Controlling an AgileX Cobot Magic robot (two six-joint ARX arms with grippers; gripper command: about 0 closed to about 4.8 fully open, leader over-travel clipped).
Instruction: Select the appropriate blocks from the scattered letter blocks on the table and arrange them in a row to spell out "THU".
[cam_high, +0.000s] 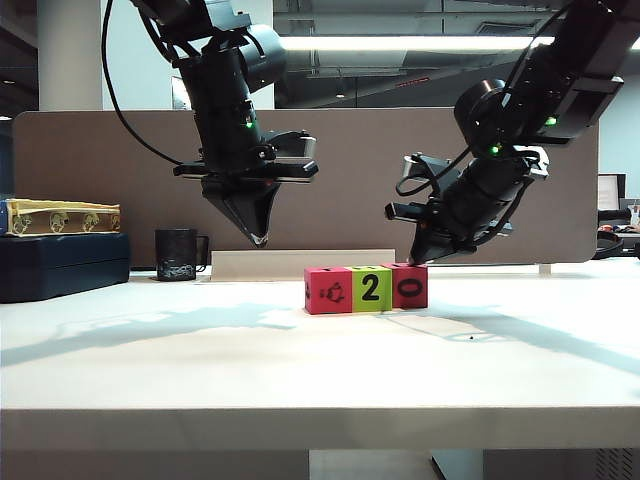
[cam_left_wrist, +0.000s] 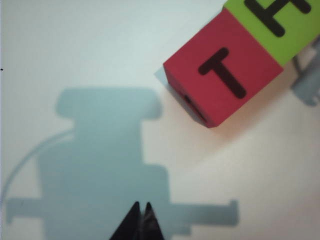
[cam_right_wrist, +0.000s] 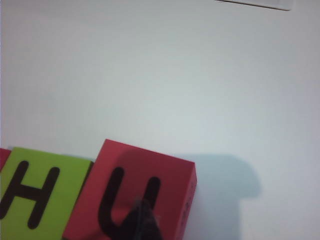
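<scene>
Three letter blocks stand touching in a row on the white table (cam_high: 300, 400). In the exterior view they are a red block with a small picture (cam_high: 328, 291), a lime green one showing 2 (cam_high: 371, 288) and a red one showing 0 (cam_high: 410, 286). Their top faces read T (cam_left_wrist: 225, 75), H (cam_right_wrist: 35, 192) and U (cam_right_wrist: 135, 187). My left gripper (cam_high: 260, 240) (cam_left_wrist: 141, 205) hangs shut and empty above the table, left of the T block. Shut as well, my right gripper (cam_high: 415, 262) (cam_right_wrist: 142, 202) points down at the U block's top face; whether it touches, I cannot tell.
A black mug (cam_high: 177, 254) stands at the back left beside a dark blue case (cam_high: 60, 265) with a yellow patterned box (cam_high: 60, 216) on it. A pale flat slab (cam_high: 300, 263) lies behind the blocks, in front of the brown partition (cam_high: 100, 170).
</scene>
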